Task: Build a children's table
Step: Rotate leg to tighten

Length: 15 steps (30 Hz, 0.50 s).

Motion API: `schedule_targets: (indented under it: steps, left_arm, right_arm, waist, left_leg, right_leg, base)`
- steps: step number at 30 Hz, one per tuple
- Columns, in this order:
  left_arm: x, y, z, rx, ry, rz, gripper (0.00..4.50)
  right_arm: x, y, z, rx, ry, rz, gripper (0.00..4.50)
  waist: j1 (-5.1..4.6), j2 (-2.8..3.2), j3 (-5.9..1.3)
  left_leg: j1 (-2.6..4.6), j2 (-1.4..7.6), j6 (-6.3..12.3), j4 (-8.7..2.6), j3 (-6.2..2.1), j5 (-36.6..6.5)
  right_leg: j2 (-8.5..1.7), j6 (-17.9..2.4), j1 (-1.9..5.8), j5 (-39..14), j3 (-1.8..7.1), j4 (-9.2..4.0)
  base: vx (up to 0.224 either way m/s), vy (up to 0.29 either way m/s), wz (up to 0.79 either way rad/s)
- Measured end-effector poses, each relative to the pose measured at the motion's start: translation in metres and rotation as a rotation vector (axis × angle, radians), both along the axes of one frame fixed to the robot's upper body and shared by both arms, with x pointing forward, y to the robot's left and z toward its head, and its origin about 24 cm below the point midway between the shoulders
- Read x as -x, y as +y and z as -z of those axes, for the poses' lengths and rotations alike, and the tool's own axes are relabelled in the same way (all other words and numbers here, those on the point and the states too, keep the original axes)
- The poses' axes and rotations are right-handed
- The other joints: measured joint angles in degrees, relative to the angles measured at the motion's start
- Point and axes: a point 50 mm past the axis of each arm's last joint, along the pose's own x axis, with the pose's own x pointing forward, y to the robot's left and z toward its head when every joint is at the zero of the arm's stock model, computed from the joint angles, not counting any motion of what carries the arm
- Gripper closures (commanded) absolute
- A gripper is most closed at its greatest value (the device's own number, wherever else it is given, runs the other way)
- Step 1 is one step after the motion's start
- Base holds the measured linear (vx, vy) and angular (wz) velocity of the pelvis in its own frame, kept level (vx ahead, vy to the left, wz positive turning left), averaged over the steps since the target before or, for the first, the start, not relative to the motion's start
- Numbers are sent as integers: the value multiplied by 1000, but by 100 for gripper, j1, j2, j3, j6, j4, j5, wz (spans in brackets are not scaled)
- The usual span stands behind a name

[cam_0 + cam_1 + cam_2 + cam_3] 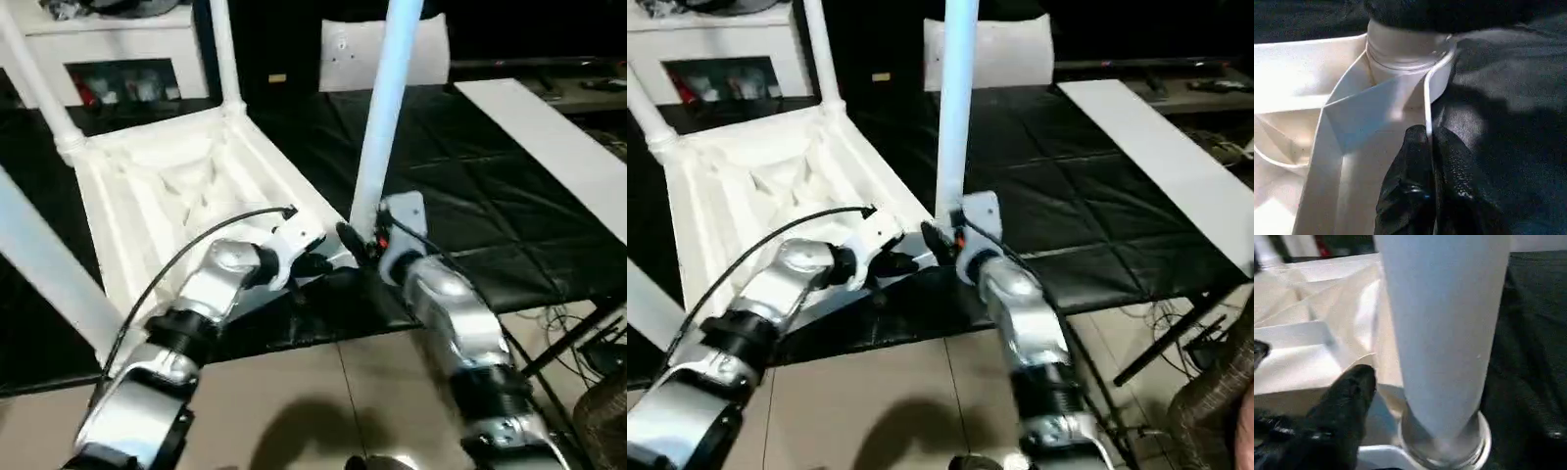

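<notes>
Upturned tabletop [167, 186] lies on black quilted mat [460, 196] (tiled floor [323, 392] nearer).

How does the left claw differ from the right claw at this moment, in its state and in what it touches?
The left claw is shut, while the right claw is open. The left claw pinches the thin rim of the tabletop; the right claw holds nothing, and its finger stands apart from the upright leg. Both are at the same near corner of the upturned tabletop.
</notes>
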Motion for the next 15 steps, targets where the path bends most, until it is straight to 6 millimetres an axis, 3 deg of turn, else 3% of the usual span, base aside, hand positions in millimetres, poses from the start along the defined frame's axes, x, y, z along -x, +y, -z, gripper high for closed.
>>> schedule_targets:
  steps: [5, 9, 15]
  left_arm:
    - [10, 22, 0, -46, -21, 187, 450]
    - [16, 29, -1, -80, -27, 328, 450]
    - [24, 39, -2, -85, 30, 471, 450]
  right_arm:
    - [17, -22, 8, -7, 32, -171, 38]
    - [22, -30, -3, 13, -8, -315, 7]
    - [31, -43, -7, 63, 7, -536, 3]
  waist:
    - [158, 0, 1]
    - [307, 0, 1]
    - [359, -1, 0]
  left_leg:
    - [7, 5, -6, -20, 5, -3]
    - [16, 2, -37, 7, 14, -6]
    - [15, -1, -34, 12, 51, -7]
  right_leg:
    - [8, 21, -1, -26, -4, 0]
    - [-1, 23, 5, -24, 11, -1]
    - [-4, 11, 13, -15, 55, 2]
  base:
    - [0, 0, 0]
    - [0, 0, 0]
    - [0, 0, 0]
